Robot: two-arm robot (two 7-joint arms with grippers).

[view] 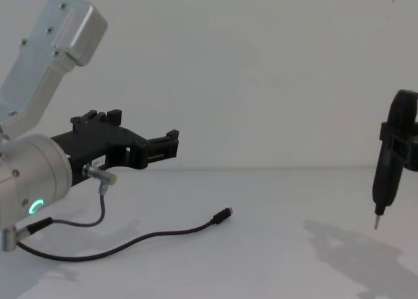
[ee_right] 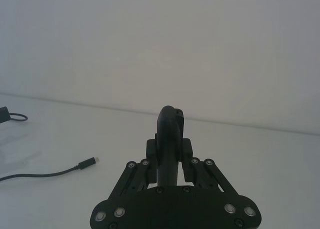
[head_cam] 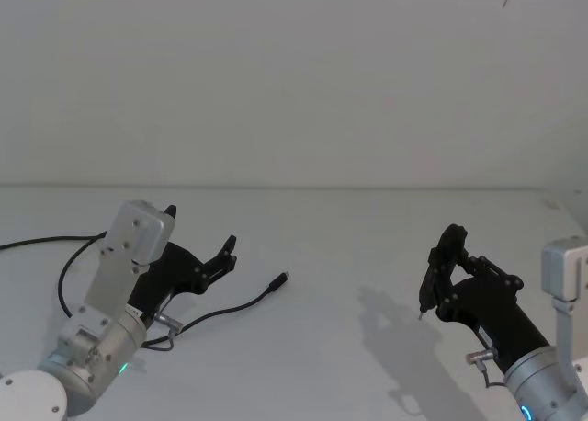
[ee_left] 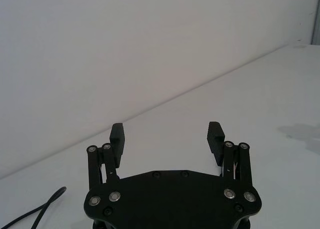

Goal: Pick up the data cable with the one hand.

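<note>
- R gripper (ee_right: 170,151) in foreground, black, jaws closed on black pen-shaped tool (ee_right: 170,120), tool's curved end sticking out past fingertips.
- data cable (ee_right: 82,165) on white table (ee_right: 260,159), well apart from gripper; plug w/ metal tip free, cord runs off frame edge.
- plain white wall (ee_right: 160,39) behind.

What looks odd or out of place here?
Nothing damaged or spilled. The cable lies loose in a curve on the table; the left claw hangs open near it. The right claw grips a pen-like tool.
</note>
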